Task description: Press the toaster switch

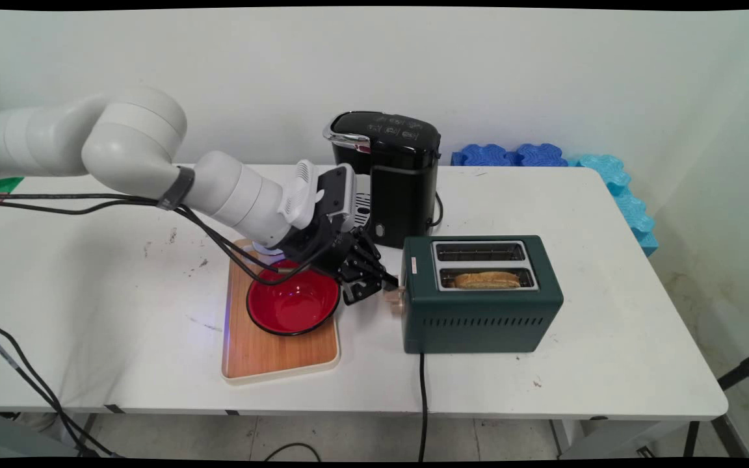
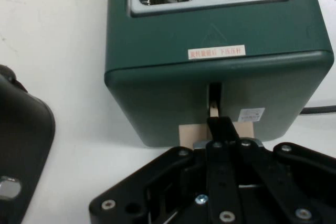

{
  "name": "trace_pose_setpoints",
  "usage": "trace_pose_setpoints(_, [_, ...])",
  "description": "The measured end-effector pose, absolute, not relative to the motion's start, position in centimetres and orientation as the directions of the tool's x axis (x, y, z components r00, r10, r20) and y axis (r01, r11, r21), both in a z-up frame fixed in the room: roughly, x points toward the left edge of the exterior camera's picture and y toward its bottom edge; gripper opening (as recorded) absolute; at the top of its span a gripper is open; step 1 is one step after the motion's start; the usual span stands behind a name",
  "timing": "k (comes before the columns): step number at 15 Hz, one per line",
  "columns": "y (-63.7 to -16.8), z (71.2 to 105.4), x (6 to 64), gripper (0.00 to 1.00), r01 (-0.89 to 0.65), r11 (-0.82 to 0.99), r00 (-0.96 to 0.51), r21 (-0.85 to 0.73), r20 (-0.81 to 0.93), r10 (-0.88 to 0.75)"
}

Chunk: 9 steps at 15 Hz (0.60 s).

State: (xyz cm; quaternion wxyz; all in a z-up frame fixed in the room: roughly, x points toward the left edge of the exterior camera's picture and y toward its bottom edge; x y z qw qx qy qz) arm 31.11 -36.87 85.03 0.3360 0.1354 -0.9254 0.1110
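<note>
Toaster (image 1: pixel 482 305) first: your dark green, boxy two-slot metal toaster stands on the white table (image 1: pixel 608 364) toward its right half, with its black power cord (image 1: pixel 422 403) running off the near edge. You can see a browned slice of toast (image 1: pixel 487 279) sitting in the nearer slot, while the farther slot shows only its wire guides. On the toaster's left end face, a pale wooden lever knob (image 1: pixel 393 296) sticks out from a vertical slot, low on that face.

Your black two-finger gripper (image 1: pixel 374 281) is right at that knob. In the hand view, the gripper (image 2: pixel 223 129) shows its fingers drawn together into one narrow black tip, which lies over the light-coloured lever tab (image 2: pixel 215 129) just below the slot; you cannot tell whether the tip presses on the tab or only covers it. A white label with red lettering (image 2: pixel 217 52) sits on the toaster's top edge above the slot.

Just left of the gripper, you have a glossy red bowl with a black rim (image 1: pixel 293 302) resting on a rectangular wooden tray with a cream border (image 1: pixel 277 357). Behind the toaster and near it stands a black pod coffee machine (image 1: pixel 391 175). Blue foam mats (image 1: pixel 608 172) lean along the wall at the table's far right corner.
</note>
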Motion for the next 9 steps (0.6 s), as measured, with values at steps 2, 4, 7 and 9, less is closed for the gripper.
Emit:
trace_pose_setpoints(2, [-36.82,84.84,31.13,0.0,-0.323,0.94,-0.737,-0.113,0.652,-0.175])
trace_pose_setpoints(4, [-36.75,84.57,31.1,0.0,-0.32,0.941,-0.738,-0.11,0.652,-0.174])
trace_pose_setpoints(7, [-36.71,84.15,31.17,0.0,-0.315,0.943,-0.739,-0.111,0.652,-0.17])
trace_pose_setpoints(9, [-36.73,83.99,31.25,0.0,-0.314,0.943,-0.74,-0.112,0.651,-0.169])
